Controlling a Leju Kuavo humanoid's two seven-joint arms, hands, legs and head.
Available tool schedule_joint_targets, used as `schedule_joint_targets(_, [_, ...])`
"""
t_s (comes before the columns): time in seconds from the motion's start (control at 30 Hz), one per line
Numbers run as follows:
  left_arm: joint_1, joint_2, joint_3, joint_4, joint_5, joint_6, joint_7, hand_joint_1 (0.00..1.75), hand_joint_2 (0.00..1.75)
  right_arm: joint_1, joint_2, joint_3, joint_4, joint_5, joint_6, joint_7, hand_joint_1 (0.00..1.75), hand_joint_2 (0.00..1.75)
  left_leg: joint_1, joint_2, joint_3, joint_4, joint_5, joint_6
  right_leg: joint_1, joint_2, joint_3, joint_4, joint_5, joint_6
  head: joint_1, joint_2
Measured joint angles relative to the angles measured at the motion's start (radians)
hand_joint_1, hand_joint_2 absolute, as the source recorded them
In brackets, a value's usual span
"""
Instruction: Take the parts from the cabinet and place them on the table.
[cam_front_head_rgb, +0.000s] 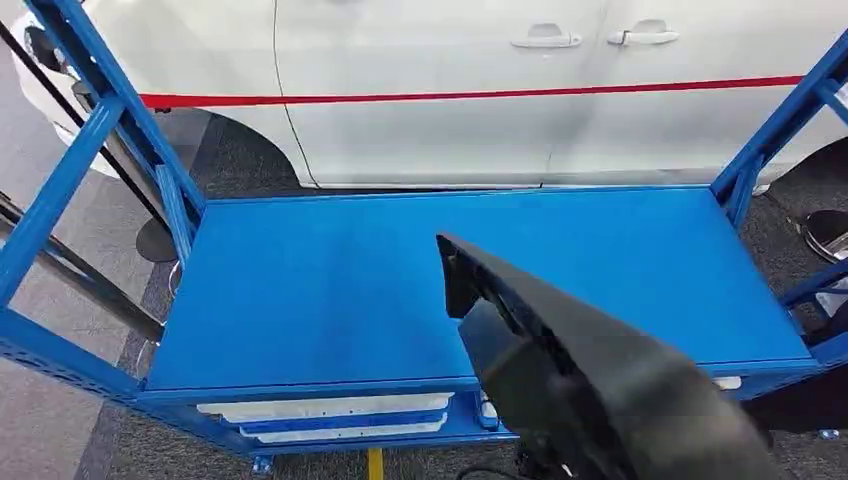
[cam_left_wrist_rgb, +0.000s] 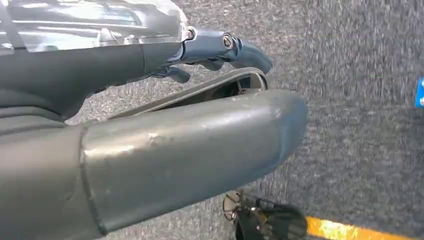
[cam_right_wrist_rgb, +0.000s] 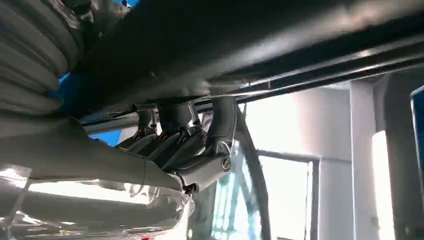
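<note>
A long black moulded car part (cam_front_head_rgb: 580, 370) rises from the lower right of the head view, its pointed end hanging over the middle of the blue table top (cam_front_head_rgb: 330, 290). In the right wrist view my right hand (cam_right_wrist_rgb: 185, 145) grips the black part (cam_right_wrist_rgb: 225, 45) from below, fingers hooked over its edge. My left hand (cam_left_wrist_rgb: 175, 110) hangs over grey carpet with its thick thumb and darker fingers apart and a hollow, rimmed grey part between them.
The blue table's frame posts (cam_front_head_rgb: 110, 110) slant up at both sides. White flat parts (cam_front_head_rgb: 325, 408) lie on the shelf under the table top. A white car (cam_front_head_rgb: 450, 90) with a red stripe stands just behind. A yellow floor line (cam_left_wrist_rgb: 345, 230) crosses the carpet.
</note>
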Motion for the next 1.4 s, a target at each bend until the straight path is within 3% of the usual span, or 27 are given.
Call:
schedule_joint_targets(0.03, [0.0, -0.002, 0.004, 0.0, 0.0, -0.002, 0.003, 0.0, 0.0, 0.013, -0.002, 0.0, 0.0, 0.0, 0.008, -0.004, 1.75, 1.75, 0.0, 0.0, -0.003, 0.002, 0.0, 0.0, -0.002, 0.0, -0.026, 0.058, -0.02, 0.003, 0.001, 0.0])
schedule_joint_targets(0.07, [0.001, -0.002, 0.006, 0.0, 0.0, -0.003, 0.008, 0.0, 0.0, 0.025, -0.003, 0.0, 0.0, 0.003, 0.016, -0.01, 1.75, 1.75, 0.0, 0.0, -0.006, 0.005, 0.0, 0.0, -0.005, 0.0, -0.03, 0.073, -0.012, 0.006, 0.0, 0.0])
schedule_joint_targets(0.1, [0.001, -0.004, 0.006, 0.0, 0.0, -0.003, 0.014, 0.0, 0.0, 0.034, -0.003, 0.0, 0.0, 0.008, 0.023, -0.014, 1.75, 1.75, 0.001, 0.0, -0.009, 0.009, 0.0, 0.0, -0.007, -0.001, -0.009, 0.037, 0.018, 0.007, 0.001, 0.0])
schedule_joint_targets(0.17, [0.001, -0.009, 0.006, -0.001, -0.001, -0.01, 0.015, 0.0, 0.0, 0.045, -0.003, 0.0, -0.001, 0.011, 0.028, -0.018, 1.75, 1.75, 0.002, -0.001, -0.013, 0.017, -0.002, -0.003, -0.013, -0.002, 0.078, -0.124, 0.098, 0.006, 0.0, 0.0])
schedule_joint_targets(0.2, [0.001, -0.011, 0.006, -0.001, -0.001, -0.012, 0.017, 0.0, 0.0, 0.05, -0.003, 0.0, -0.004, 0.013, 0.035, -0.019, 1.75, 1.75, 0.001, -0.002, -0.015, 0.023, -0.003, -0.008, -0.014, -0.002, 0.12, -0.205, 0.115, 0.003, 0.001, 0.0])
schedule_joint_targets(0.33, [0.001, -0.013, 0.006, -0.001, -0.001, -0.012, 0.036, 0.0, 0.0, 0.071, -0.003, 0.001, -0.014, 0.018, 0.065, -0.038, 1.75, 1.75, -0.003, -0.003, -0.024, 0.024, 0.008, -0.036, -0.001, 0.004, 0.108, -0.211, 0.126, -0.019, 0.0, 0.0])
schedule_joint_targets(0.37, [0.003, -0.013, 0.006, -0.001, -0.001, -0.012, 0.036, 0.0, 0.0, 0.072, -0.003, 0.002, -0.015, 0.017, 0.077, -0.041, 1.75, 1.75, -0.003, -0.004, -0.027, 0.024, 0.012, -0.043, -0.005, 0.003, 0.104, -0.219, 0.135, -0.033, 0.001, 0.0])
schedule_joint_targets(0.4, [0.001, -0.013, 0.006, -0.001, -0.002, -0.012, 0.035, 0.0, 0.0, 0.072, -0.003, 0.003, -0.016, 0.013, 0.09, -0.043, 1.75, 1.75, 0.003, -0.004, -0.036, 0.038, -0.008, -0.046, -0.009, -0.003, 0.099, -0.224, 0.145, -0.042, 0.0, 0.0])
schedule_joint_targets(0.43, [0.001, -0.013, 0.006, -0.001, -0.002, -0.012, 0.033, 0.0, 0.0, 0.074, -0.003, 0.006, -0.016, 0.01, 0.098, -0.046, 1.75, 1.75, 0.002, -0.003, -0.052, 0.073, -0.053, -0.05, -0.009, -0.002, 0.09, -0.226, 0.152, -0.05, 0.0, 0.0])
schedule_joint_targets(0.5, [0.0, -0.013, 0.006, -0.001, -0.002, -0.013, 0.027, 0.0, 0.0, 0.079, -0.003, 0.009, -0.016, 0.01, 0.109, -0.053, 1.75, 1.75, 0.003, -0.003, -0.099, 0.224, -0.16, -0.056, -0.005, -0.004, 0.07, -0.225, 0.167, -0.055, 0.0, 0.0])
schedule_joint_targets(0.57, [0.001, -0.013, 0.005, -0.001, -0.002, -0.013, 0.026, 0.0, 0.0, 0.085, -0.003, 0.009, -0.016, 0.011, 0.116, -0.056, 1.75, 1.75, 0.003, -0.003, -0.113, 0.317, -0.203, -0.057, -0.001, -0.005, 0.048, -0.222, 0.182, -0.055, 0.0, 0.0])
schedule_joint_targets(0.6, [0.001, -0.013, 0.005, -0.001, -0.002, -0.013, 0.026, 0.0, 0.0, 0.086, -0.003, 0.009, -0.016, 0.012, 0.116, -0.06, 1.75, 1.75, 0.003, -0.003, -0.089, 0.299, -0.192, -0.055, 0.001, -0.005, 0.037, -0.22, 0.189, -0.054, 0.0, 0.0])
schedule_joint_targets(0.63, [0.0, -0.013, 0.005, -0.001, -0.002, -0.013, 0.026, 0.0, 0.0, 0.086, -0.003, 0.01, -0.017, 0.014, 0.117, -0.063, 1.75, 1.75, 0.003, -0.003, -0.039, 0.232, -0.164, -0.052, 0.002, -0.005, 0.027, -0.218, 0.196, -0.053, 0.0, 0.0])
schedule_joint_targets(0.7, [-0.004, -0.013, 0.005, -0.001, -0.002, -0.013, 0.026, 0.0, 0.0, 0.088, -0.003, 0.01, -0.023, 0.018, 0.117, -0.066, 1.75, 1.75, 0.001, -0.003, 0.099, 0.028, -0.105, -0.039, 0.004, -0.004, 0.011, -0.213, 0.211, -0.047, 0.0, 0.0])
schedule_joint_targets(0.73, [-0.008, -0.012, 0.005, -0.001, -0.002, -0.013, 0.026, 0.0, 0.0, 0.091, -0.003, 0.011, -0.028, 0.019, 0.121, -0.068, 1.75, 1.75, -0.006, -0.003, 0.115, -0.011, -0.121, -0.037, 0.008, -0.005, 0.01, -0.212, 0.218, -0.041, 0.0, 0.0])
schedule_joint_targets(0.83, [-0.009, -0.014, 0.004, -0.001, -0.002, -0.014, 0.023, 0.0, 0.0, 0.095, -0.002, 0.011, -0.034, 0.021, 0.129, -0.073, 1.75, 1.75, -0.014, -0.006, 0.1, -0.003, -0.093, -0.027, 0.002, -0.007, 0.01, -0.218, 0.24, -0.022, 0.0, 0.0])
schedule_joint_targets(0.9, [-0.008, -0.018, 0.002, -0.001, -0.002, -0.014, 0.022, 0.0, 0.0, 0.103, -0.002, 0.011, -0.041, 0.021, 0.129, -0.076, 1.75, 1.75, -0.002, 0.005, 0.086, -0.015, -0.062, -0.013, -0.001, -0.003, 0.003, -0.214, 0.239, -0.01, -0.001, 0.0])
schedule_joint_targets(0.97, [-0.009, -0.019, -0.002, -0.001, -0.002, -0.014, 0.023, 0.0, 0.0, 0.106, -0.003, 0.01, -0.047, 0.021, 0.129, -0.082, 1.75, 1.75, -0.004, 0.008, 0.055, -0.014, -0.04, 0.004, -0.003, -0.001, -0.03, -0.13, 0.117, -0.005, 0.002, 0.0])
schedule_joint_targets(1.03, [-0.009, -0.02, -0.003, -0.001, -0.002, -0.014, 0.026, 0.0, 0.0, 0.109, -0.003, 0.01, -0.048, 0.021, 0.13, -0.084, 1.75, 1.75, -0.005, 0.011, 0.028, -0.012, -0.017, 0.004, -0.005, -0.002, -0.063, 0.025, 0.014, 0.003, 0.002, 0.0])
schedule_joint_targets(1.07, [-0.009, -0.02, -0.004, -0.001, -0.002, -0.014, 0.027, 0.0, 0.0, 0.112, -0.003, 0.01, -0.048, 0.021, 0.131, -0.084, 1.75, 1.75, -0.005, 0.012, 0.012, -0.01, -0.007, 0.003, -0.005, -0.002, -0.065, 0.075, 0.006, 0.006, 0.001, 0.0])
schedule_joint_targets(1.1, [-0.008, -0.02, -0.005, -0.001, -0.002, -0.015, 0.029, 0.0, 0.0, 0.114, -0.003, 0.01, -0.048, 0.021, 0.131, -0.084, 1.75, 1.75, -0.005, 0.012, -0.006, -0.006, 0.004, 0.0, -0.005, -0.002, -0.047, 0.086, 0.029, 0.007, 0.002, 0.0])
schedule_joint_targets(1.17, [-0.009, -0.02, -0.009, -0.001, -0.002, -0.015, 0.032, 0.0, 0.0, 0.114, -0.003, 0.01, -0.048, 0.021, 0.131, -0.084, 1.75, 1.75, -0.005, 0.012, -0.036, 0.005, 0.018, -0.005, -0.006, -0.002, 0.043, -0.009, 0.097, 0.004, 0.002, 0.0])
schedule_joint_targets(1.2, [-0.009, -0.021, -0.011, -0.001, -0.002, -0.015, 0.034, 0.0, 0.0, 0.114, -0.003, 0.01, -0.05, 0.021, 0.133, -0.084, 1.75, 1.75, -0.005, 0.011, -0.049, 0.014, 0.025, -0.009, -0.006, -0.002, 0.119, -0.108, 0.112, 0.0, 0.002, 0.0])
schedule_joint_targets(1.23, [-0.01, -0.022, -0.011, -0.001, -0.002, -0.015, 0.035, 0.0, 0.0, 0.113, -0.003, 0.01, -0.053, 0.021, 0.134, -0.085, 1.75, 1.75, -0.006, 0.01, -0.058, 0.022, 0.029, -0.015, -0.005, -0.001, 0.176, -0.197, 0.075, -0.005, 0.001, 0.0])
schedule_joint_targets(1.27, [-0.009, -0.022, -0.013, -0.001, -0.002, -0.015, 0.035, 0.0, 0.0, 0.114, -0.003, 0.01, -0.056, 0.021, 0.134, -0.087, 1.75, 1.75, -0.009, 0.009, -0.063, 0.027, 0.035, -0.022, 0.002, 0.001, 0.2, -0.24, 0.062, -0.014, 0.0, 0.0])
schedule_joint_targets(1.33, [-0.009, -0.022, -0.015, -0.001, -0.002, -0.016, 0.029, 0.0, 0.0, 0.115, -0.003, 0.01, -0.061, 0.021, 0.134, -0.091, 1.75, 1.75, -0.009, 0.009, -0.062, 0.022, 0.05, -0.035, 0.005, 0.001, 0.189, -0.236, 0.072, -0.024, 0.0, 0.0])
schedule_joint_targets(1.4, [-0.006, -0.021, -0.017, -0.001, -0.002, -0.016, 0.023, 0.0, 0.0, 0.121, -0.003, 0.008, -0.063, 0.021, 0.134, -0.093, 1.75, 1.75, -0.004, 0.007, -0.067, 0.023, 0.056, -0.049, -0.001, -0.004, 0.174, -0.247, 0.095, -0.047, 0.0, 0.0])
